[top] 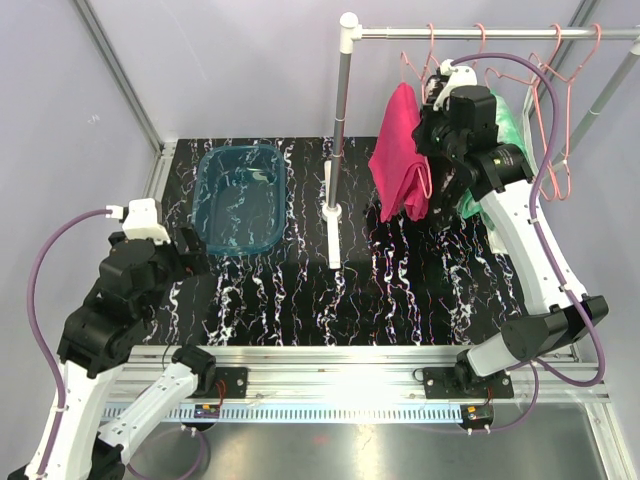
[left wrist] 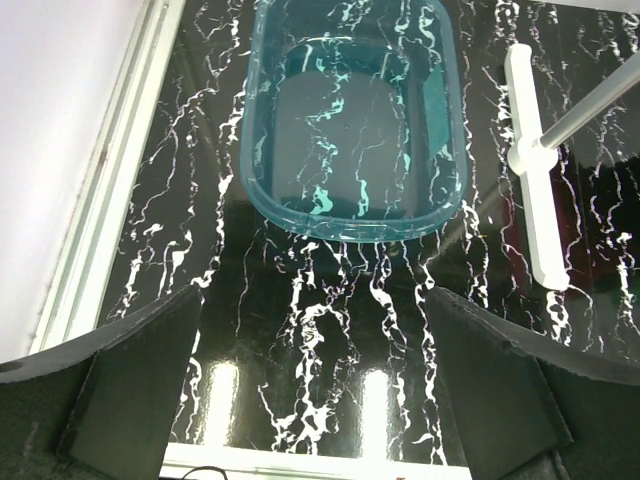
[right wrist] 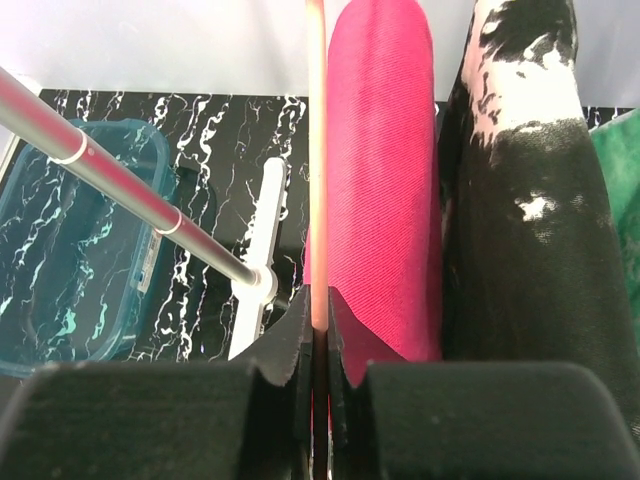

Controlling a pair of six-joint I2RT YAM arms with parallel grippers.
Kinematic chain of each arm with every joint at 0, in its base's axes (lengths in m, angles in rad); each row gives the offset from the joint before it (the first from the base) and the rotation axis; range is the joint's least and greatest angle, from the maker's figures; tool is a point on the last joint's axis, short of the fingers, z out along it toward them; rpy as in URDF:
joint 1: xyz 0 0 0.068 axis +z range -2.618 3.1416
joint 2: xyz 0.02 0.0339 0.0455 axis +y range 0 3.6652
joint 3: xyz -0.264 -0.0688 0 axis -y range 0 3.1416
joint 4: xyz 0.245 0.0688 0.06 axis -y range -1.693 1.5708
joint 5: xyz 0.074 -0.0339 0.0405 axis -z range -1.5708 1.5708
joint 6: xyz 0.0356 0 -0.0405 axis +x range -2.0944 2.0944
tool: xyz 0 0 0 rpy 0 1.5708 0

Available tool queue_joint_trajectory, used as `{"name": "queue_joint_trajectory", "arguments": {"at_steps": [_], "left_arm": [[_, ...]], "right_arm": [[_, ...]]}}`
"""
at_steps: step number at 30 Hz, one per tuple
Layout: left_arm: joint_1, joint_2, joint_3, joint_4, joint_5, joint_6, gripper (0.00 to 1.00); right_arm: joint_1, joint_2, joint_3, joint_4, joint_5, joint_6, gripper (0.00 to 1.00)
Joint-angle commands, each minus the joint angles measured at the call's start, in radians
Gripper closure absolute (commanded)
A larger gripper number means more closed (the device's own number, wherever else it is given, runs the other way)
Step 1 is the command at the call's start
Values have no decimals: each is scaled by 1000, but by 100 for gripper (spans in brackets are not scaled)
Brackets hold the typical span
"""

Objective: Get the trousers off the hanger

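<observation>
The magenta-pink trousers [top: 400, 150] [right wrist: 380, 180] hang folded over a pink wire hanger [right wrist: 316, 150] on the rail [top: 480, 33]. Beside them hang black white-speckled trousers [right wrist: 520, 200] and green mottled trousers [top: 510, 130] [right wrist: 620, 160]. My right gripper [top: 436, 150] [right wrist: 317, 300] is up at the rail, shut on the thin hanger wire just left of the pink cloth. In the top view its body hides most of the black pair. My left gripper [top: 190, 250] [left wrist: 315, 330] hovers open and empty over the table's left side.
A teal see-through bin [top: 205, 215] [left wrist: 350, 225] sits at the back left. The rack's upright post [top: 340, 130] stands on a white foot [top: 332, 215] [left wrist: 535, 160] mid-table. Empty pink hangers [top: 560, 110] hang to the right on the rail.
</observation>
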Motion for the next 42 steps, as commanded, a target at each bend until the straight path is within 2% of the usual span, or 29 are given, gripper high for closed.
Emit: {"name": "queue_joint_trajectory", "arguments": {"at_steps": [1, 7, 11, 19, 26, 32, 35, 38, 41, 42], "left_arm": [[-3, 7, 4, 60, 72, 11, 1], [-3, 18, -9, 140, 218, -39, 1], [-1, 15, -36, 175, 206, -97, 1], [-3, -6, -94, 225, 306, -53, 1], [-3, -14, -108, 291, 409, -35, 1], [-20, 61, -82, 386, 415, -30, 1], [-76, 124, -36, 421, 366, -21, 1], [-182, 188, 8, 465, 280, -15, 1], [-317, 257, 56, 513, 180, -16, 1], [-393, 276, 70, 524, 154, -16, 1]], "right_arm": [[5, -45, 19, 93, 11, 5, 100], [5, -56, 124, 123, 45, -4, 100], [5, -41, 195, 115, 42, -3, 100], [5, -25, 307, 89, 33, -3, 100], [5, -62, 310, 89, -38, 35, 100], [7, -137, 263, 41, -124, 103, 100], [5, -203, 185, 47, -171, 127, 100], [5, -263, 114, 56, -185, 149, 100], [5, -304, 72, 58, -202, 157, 100], [5, -312, 57, 60, -208, 161, 100]]}}
